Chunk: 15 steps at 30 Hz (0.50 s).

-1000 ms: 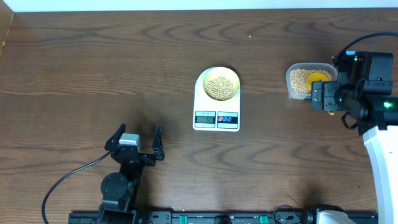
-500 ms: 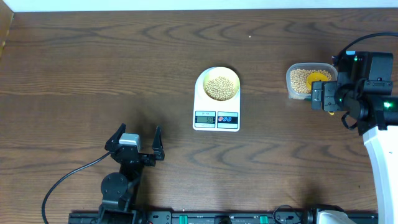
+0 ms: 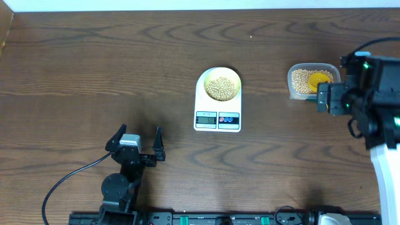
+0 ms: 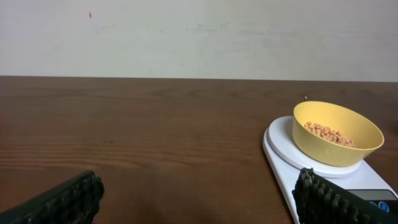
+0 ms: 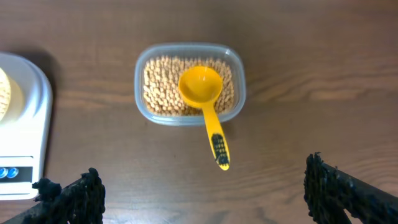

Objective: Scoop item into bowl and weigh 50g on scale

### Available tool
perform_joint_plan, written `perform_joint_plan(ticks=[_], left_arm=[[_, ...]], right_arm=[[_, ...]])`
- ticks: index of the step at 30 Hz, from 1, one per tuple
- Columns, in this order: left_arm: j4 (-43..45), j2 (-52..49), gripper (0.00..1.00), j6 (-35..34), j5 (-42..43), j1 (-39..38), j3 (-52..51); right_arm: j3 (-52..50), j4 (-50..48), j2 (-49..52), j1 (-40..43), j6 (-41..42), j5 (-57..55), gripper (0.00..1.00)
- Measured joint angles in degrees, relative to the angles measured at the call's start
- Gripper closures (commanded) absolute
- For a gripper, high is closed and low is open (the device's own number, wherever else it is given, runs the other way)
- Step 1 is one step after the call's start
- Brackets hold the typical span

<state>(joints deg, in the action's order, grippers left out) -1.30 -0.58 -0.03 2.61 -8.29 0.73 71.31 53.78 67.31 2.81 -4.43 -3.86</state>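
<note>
The scale [image 3: 206, 103] stands mid-table. The bowl [image 4: 339, 148] sits on its platform, at the end away from the display [image 3: 206, 119]. The beans [image 3: 220, 88] lie heaped in the bowl. More fill the clear tub [image 5: 189, 118], well apart from the scale on the right arm's side. The yellow scoop [image 5: 202, 90] rests in that tub, handle over the rim.

Your left gripper [image 3: 139, 132] sits off the scale's display end, jaws spread, holding nothing. Your right gripper [image 5: 202, 180] hangs near the tub, on its far side from the scale, jaws spread wide, empty. The display digits are too small to read.
</note>
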Motion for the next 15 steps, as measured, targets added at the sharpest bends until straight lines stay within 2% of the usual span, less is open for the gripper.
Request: perform_joint_plan(ticks=[15], left_arm=[[-0.17,0.0,0.0,0.02,-0.02,0.0,0.17]], right_arm=[[-0.02,1.7,-24.0,0.0,0.66,1.6,0.01]])
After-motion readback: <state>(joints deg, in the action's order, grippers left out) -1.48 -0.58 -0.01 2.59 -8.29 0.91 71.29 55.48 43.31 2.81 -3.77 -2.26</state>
